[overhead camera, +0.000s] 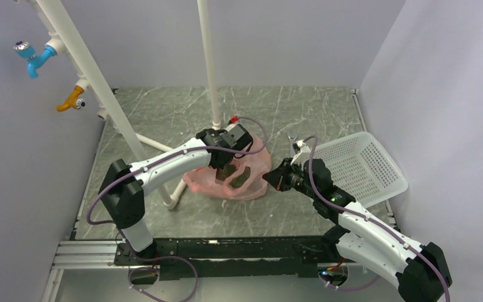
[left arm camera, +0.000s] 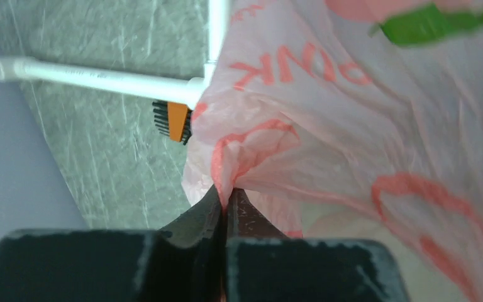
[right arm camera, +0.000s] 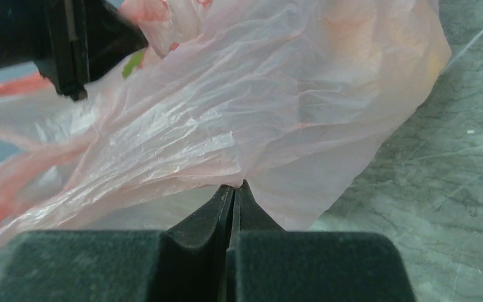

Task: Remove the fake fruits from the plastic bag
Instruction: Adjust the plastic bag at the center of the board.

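The pink plastic bag [overhead camera: 255, 165] lies in the middle of the table. Dark shapes of the fake fruits [overhead camera: 238, 178] show through it, too blurred to tell apart. My left gripper [overhead camera: 225, 165] reaches down onto the bag's left part. In the left wrist view it [left arm camera: 226, 195] is shut on a pinched fold of the plastic bag [left arm camera: 352, 126]. My right gripper [overhead camera: 272, 179] is at the bag's right edge. In the right wrist view it [right arm camera: 238, 187] is shut on the thin film of the plastic bag [right arm camera: 258, 94], with the left fingers [right arm camera: 82, 44] at the upper left.
A white mesh basket [overhead camera: 358, 167] stands to the right of the bag. A white upright pole [overhead camera: 209, 63] rises just behind it, and a slanted white pipe [overhead camera: 119, 119] stands to the left. A small orange-and-black brush [left arm camera: 175, 121] lies by the pipe foot. Grey walls close in three sides.
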`<state>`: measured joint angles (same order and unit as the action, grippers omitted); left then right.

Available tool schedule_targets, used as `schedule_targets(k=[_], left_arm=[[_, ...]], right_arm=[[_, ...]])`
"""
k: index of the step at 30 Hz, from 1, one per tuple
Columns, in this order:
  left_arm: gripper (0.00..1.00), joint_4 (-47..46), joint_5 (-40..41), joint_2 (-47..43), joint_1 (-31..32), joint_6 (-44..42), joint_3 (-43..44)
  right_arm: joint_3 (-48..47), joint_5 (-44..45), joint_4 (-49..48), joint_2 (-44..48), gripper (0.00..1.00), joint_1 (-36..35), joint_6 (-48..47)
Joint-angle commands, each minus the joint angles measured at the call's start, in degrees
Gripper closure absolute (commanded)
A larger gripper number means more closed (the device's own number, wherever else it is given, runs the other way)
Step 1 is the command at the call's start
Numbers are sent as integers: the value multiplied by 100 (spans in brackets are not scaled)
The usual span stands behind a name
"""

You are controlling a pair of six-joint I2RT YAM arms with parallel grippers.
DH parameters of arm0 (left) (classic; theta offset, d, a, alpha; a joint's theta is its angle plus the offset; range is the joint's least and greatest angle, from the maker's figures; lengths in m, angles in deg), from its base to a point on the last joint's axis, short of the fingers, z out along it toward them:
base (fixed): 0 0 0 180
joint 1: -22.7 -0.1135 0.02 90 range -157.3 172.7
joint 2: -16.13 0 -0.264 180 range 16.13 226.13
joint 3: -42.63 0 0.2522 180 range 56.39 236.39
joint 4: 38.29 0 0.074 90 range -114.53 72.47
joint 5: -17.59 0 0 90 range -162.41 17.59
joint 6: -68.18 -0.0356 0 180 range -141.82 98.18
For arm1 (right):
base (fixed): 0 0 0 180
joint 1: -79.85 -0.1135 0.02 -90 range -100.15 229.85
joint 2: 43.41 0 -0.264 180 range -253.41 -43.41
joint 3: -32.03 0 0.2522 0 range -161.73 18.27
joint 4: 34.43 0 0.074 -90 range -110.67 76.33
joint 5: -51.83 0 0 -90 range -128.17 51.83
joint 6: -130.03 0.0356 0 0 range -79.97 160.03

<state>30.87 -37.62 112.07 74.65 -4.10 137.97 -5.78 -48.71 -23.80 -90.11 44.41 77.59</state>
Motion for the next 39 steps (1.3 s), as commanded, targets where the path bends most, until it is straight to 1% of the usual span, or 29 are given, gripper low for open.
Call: schedule_targets(k=[1,2,4,6,7,8,10,12,13,14,15,16,17,18,19,22,24,26,29,31,33,36,38,39], left_arm=[[99,251,456,-171,-229,143,460],[100,169,315,-343,-235,137,420],[100,-105,-194,-859,-252,163,211],[100,-524,-732,-1554,-285,246,-201],[100,-860,-1087,-1937,-287,220,-520],[100,-1471,-1533,-2354,-287,186,-1018],[100,-2239,-2154,-3094,-289,331,-1772],[100,-2653,-2369,-3686,-289,542,-2320],[100,-2768,-2450,-3827,-289,615,-2492],[100,-2827,-2523,-3874,-290,685,-2615],[100,-2843,-2587,-3907,-286,740,-2685],[100,-2824,-2645,-3869,-289,795,-2711],[100,-2783,-2711,-3794,-288,833,-2684],[100,-2717,-2794,-3695,-289,858,-2628],[100,-2598,-2860,-3571,-283,875,-2533],[100,-2322,-2930,-3262,-290,886,-2205],[100,-2266,-2959,-3191,-285,859,-2077],[100,-2268,-2940,-3202,-287,808,-2009],[99,-2129,-2891,-3164,-288,725,-1814],[99,-1992,-2909,-3096,-289,672,-1682],[99,-1888,-2974,-3048,-294,627,-1623],[99,-1837,-3038,-3088,-289,597,-1678],[99,-1810,-3069,-3137,-291,585,-1697],[99,-1782,-3088,-3153,-286,564,-1683]], right_arm=[[-101,280,258,279,100,20,-174],[-102,541,514,330,100,20,-163],[-113,1336,1080,420,100,13,37],[-81,2045,1598,549,100,20,425],[-18,2134,1668,640,99,27,560],[110,2084,1631,733,94,31,714],[392,1755,1371,954,89,24,1014],[602,1360,1027,1073,78,31,1058],[592,1115,860,1035,72,31,900],[476,977,890,977,65,27,686],[340,786,990,891,55,26,393],[140,588,1150,811,48,20,58],[-97,546,1437,754,43,-10,-266],[-295,646,1746,740,34,-59,-479],[-462,610,1973,749,27,-80,-692],[-951,345,2584,675,15,-221,-1189],[-1279,522,2948,641,11,-592,-1308],[-1438,939,3004,705,8,-1273,-1302],[-1613,2044,2836,751,1,-2535,-1311],[-1707,2793,2628,683,0,-3272,-1462],[-1786,3588,2394,553,0,-3638,-1696],[-2068,4857,2201,144,0,-3764,-1971],[-2526,5575,2502,-207,0,-3754,-1848],[-2737,5700,2590,-323,0,-3757,-1861]])
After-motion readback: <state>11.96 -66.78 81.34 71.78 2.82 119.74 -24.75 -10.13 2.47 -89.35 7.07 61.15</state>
